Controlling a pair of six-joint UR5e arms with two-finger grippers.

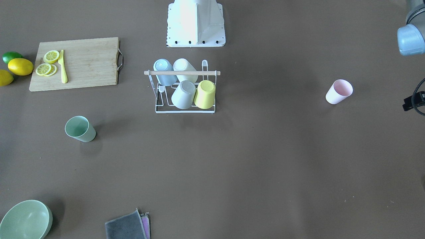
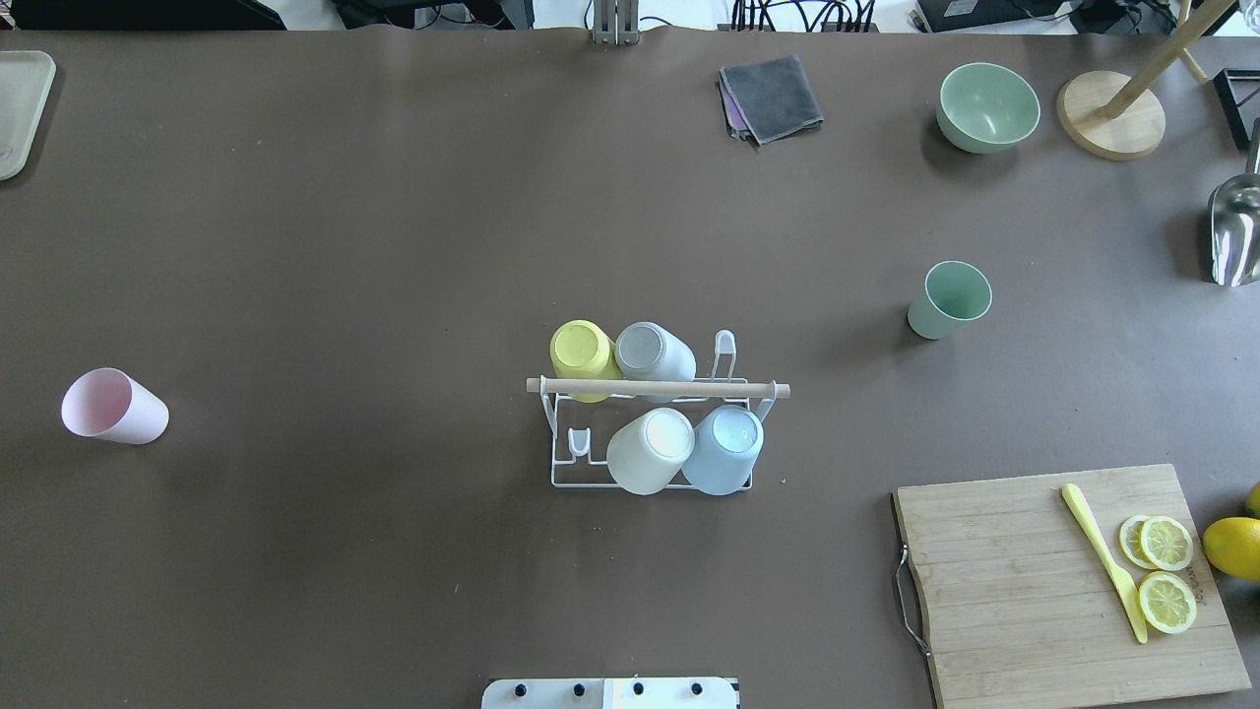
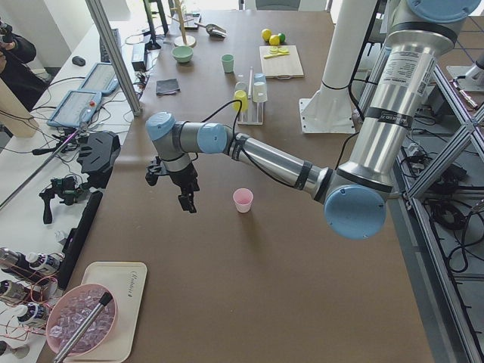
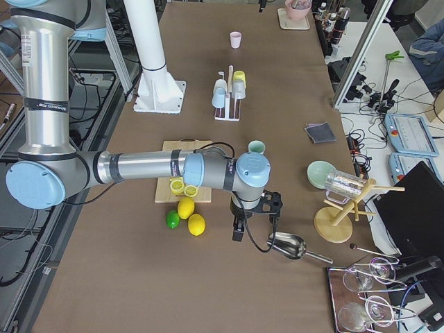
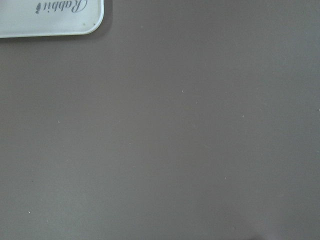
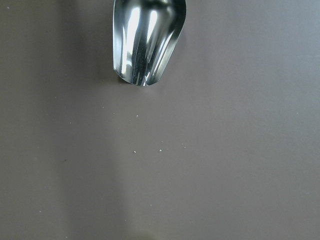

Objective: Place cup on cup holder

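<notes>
- A pale pink plastic tumbler [image 2: 113, 406] stands upright, mouth up, on the brown desk [image 2: 394, 246]. It is near the left jaws, below them and on their inward side, toward the desk's middle.
- The left wrist view shows only bare desk and the corner of a white tray [image 5: 50, 17], so the tumbler is not directly under those jaws.
- The left jaws hang in the air at the end of the long left arm [image 3: 265, 155]. They stand wide open.
- A mint green plastic tumbler [image 2: 950, 300], also upright and loose, stands inward of the right jaws. These hang above a shiny metal scoop [image 6: 147, 40], and they stand wide open too.
- The small white wire cup holder with a wooden rod handle [image 2: 689, 389] sits well apart from both pairs of jaws, between them. Four tumblers rest upside down on it, and two pegs look free.
- What could go wrong, as I judge it: the tumblers look light and tapered, so a jaw clipping a rim could tip one and send it rolling.
- A tumbler must go mouth down over a peg, and a shallow pinch on the smooth wall could slip during that turn.
- The rod and the neighbouring tumblers crowd the free pegs, so a careless approach could knock them or drag the holder.
</notes>
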